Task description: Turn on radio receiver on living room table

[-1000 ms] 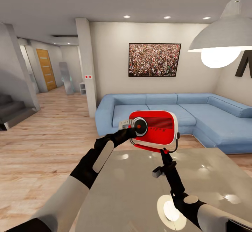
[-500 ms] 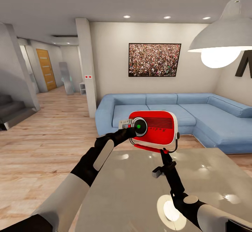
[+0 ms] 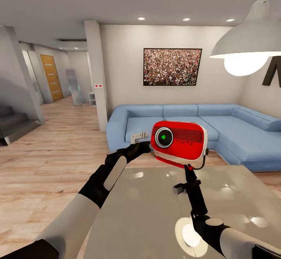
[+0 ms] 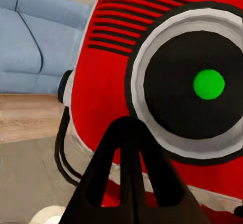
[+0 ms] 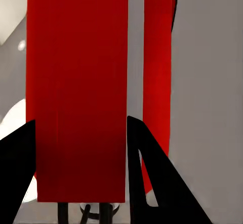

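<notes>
The radio receiver [image 3: 179,143] sits clamped between the right gripper [image 3: 189,169] fingers, held up directly above it and clear of the glossy table [image 3: 156,220]. The left gripper [image 3: 145,146], fingers pressed together, points at the radio's dial side, just beside its green-centred dial [image 3: 164,137].

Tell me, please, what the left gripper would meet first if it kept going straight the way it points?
Probably the small red retro radio: the left gripper, closed, points at its front beside the round black dial.
</notes>
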